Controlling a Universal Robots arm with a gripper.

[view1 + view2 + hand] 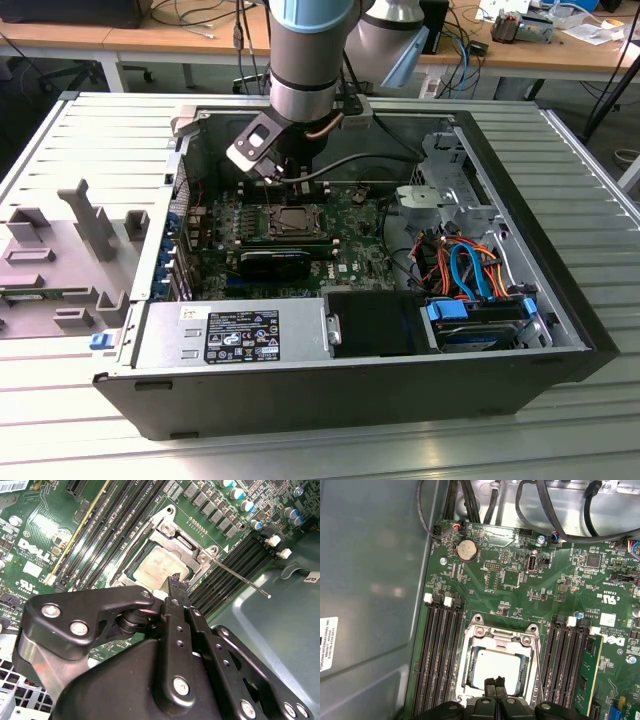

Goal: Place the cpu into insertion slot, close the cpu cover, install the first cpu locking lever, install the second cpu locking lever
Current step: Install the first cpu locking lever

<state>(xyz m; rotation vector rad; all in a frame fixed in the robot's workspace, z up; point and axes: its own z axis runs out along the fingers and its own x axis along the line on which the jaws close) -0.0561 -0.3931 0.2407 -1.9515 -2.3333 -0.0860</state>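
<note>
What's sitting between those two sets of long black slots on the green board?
The cpu, framed by the silver cpu cover lying over it; the first wrist view shows it.

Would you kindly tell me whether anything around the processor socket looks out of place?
One locking lever sticks out at an angle from the cpu cover, a thin rod pointing over the memory slots instead of lying latched along the frame. The cpu sits square in the cover's cut-out; nothing looks damaged.

Arm (pixel 310 60) vertical, wrist pointing downward, black fingers (pixel 491 686) pressed together at the tips.
</note>
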